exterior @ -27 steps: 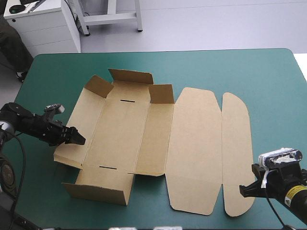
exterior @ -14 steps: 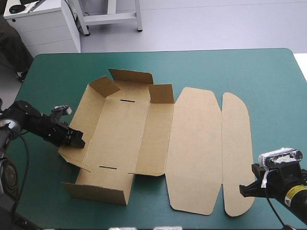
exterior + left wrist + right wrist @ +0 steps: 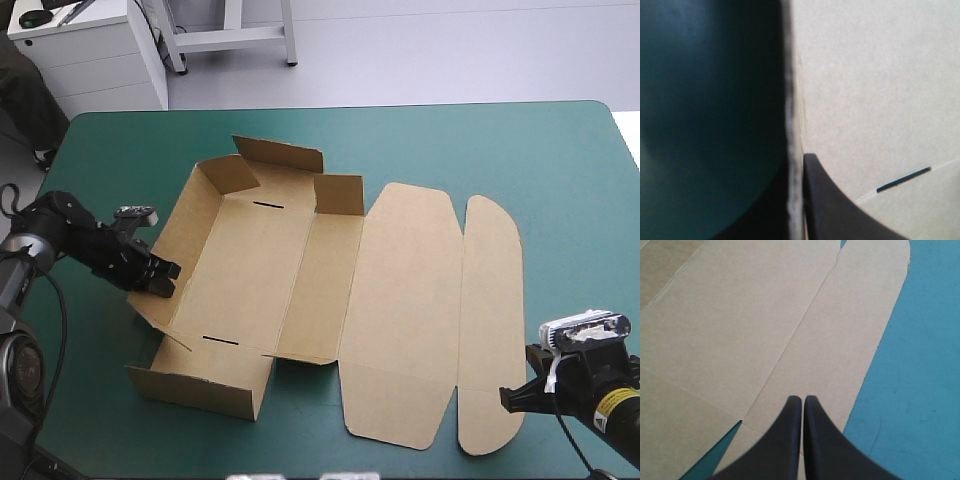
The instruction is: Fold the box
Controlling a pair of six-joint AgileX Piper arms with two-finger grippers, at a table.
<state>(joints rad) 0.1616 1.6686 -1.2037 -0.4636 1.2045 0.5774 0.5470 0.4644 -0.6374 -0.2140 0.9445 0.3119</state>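
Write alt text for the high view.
Left gripper pinches the left wall of the brown box, tilted up from the teal-green table; its lid panels lie flat. Right gripper sits at the rounded flap's near end.

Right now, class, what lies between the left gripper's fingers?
A raised wall of the box, edge-on, clamped by the left gripper; the left wrist view shows it.

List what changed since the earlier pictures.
The left gripper, shut on the left wall of the box, moved inward toward the box's middle, tipping that wall up steeper; the sheet shifted slightly. The right gripper stayed shut over the near corner of the lid.
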